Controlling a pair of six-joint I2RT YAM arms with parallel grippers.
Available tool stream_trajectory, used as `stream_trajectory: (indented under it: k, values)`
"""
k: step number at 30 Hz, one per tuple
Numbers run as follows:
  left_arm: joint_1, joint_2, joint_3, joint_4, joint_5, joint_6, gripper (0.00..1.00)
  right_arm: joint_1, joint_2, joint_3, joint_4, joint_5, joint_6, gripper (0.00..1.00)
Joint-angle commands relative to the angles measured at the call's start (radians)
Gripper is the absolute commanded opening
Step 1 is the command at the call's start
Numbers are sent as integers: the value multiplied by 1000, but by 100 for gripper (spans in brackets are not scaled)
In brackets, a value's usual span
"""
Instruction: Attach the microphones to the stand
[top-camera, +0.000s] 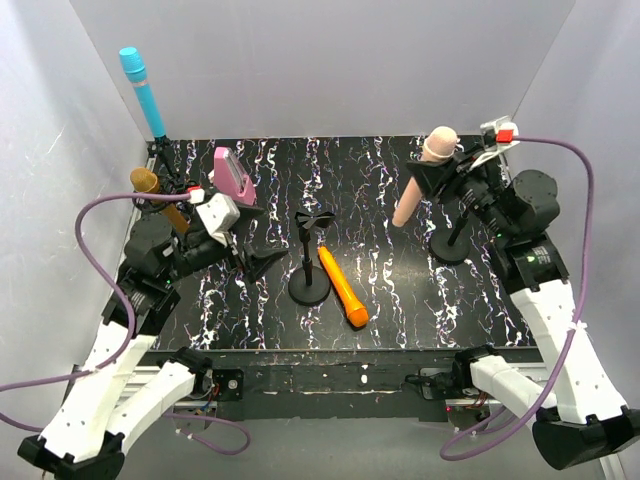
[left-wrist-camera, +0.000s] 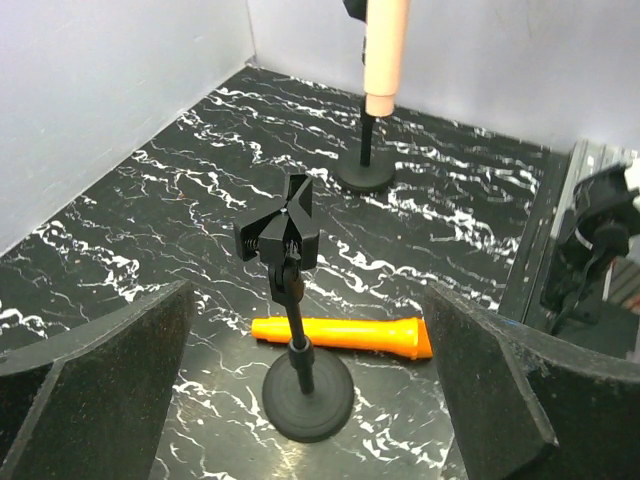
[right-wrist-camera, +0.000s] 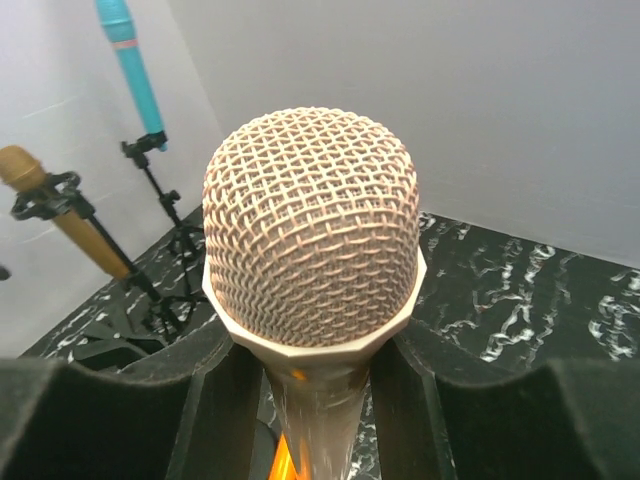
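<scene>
The pale peach-pink microphone (top-camera: 410, 205) hangs head-up in my right gripper (top-camera: 437, 172), which is shut on it just below the head (right-wrist-camera: 310, 230). Its tail is left of the right stand (top-camera: 452, 245). The orange microphone (top-camera: 342, 287) lies flat on the table beside the middle stand (top-camera: 310, 255), whose clip (left-wrist-camera: 280, 232) is empty. My left gripper (top-camera: 258, 238) is open and empty, left of that stand; in the left wrist view the stand's base (left-wrist-camera: 305, 395) sits between its fingers (left-wrist-camera: 100, 370). The cyan-blue microphone (top-camera: 143, 90) and the gold microphone (top-camera: 150, 185) sit in stands at the far left.
A squat pink wedge block (top-camera: 232, 172) stands behind my left gripper. White walls close in the marbled black table (top-camera: 380, 170) on three sides. The front rail (top-camera: 330, 375) carries both arm bases. Purple cables loop off both arms.
</scene>
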Motion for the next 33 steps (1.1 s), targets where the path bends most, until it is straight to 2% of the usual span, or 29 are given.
stream_trajectory:
  k: [1,4,9,14,21,28,33]
  values:
    - [1,76,57,-27,102,174,98,61,-29,-111,313,-45,58,1]
    - [1,120,57,5,126,179,98,105,-12,-144,375,-12,20,1]
    - [1,159,43,90,150,177,98,205,19,-156,369,108,-103,1]
    - [1,242,77,97,207,196,98,267,27,-201,409,131,-127,1]
    - [1,282,86,105,218,194,98,305,45,-231,457,126,-103,1]
    - [-1,283,26,226,147,143,98,316,74,-227,463,151,-63,1]
    - [-2,324,31,249,213,120,98,319,89,-218,458,163,-48,1]
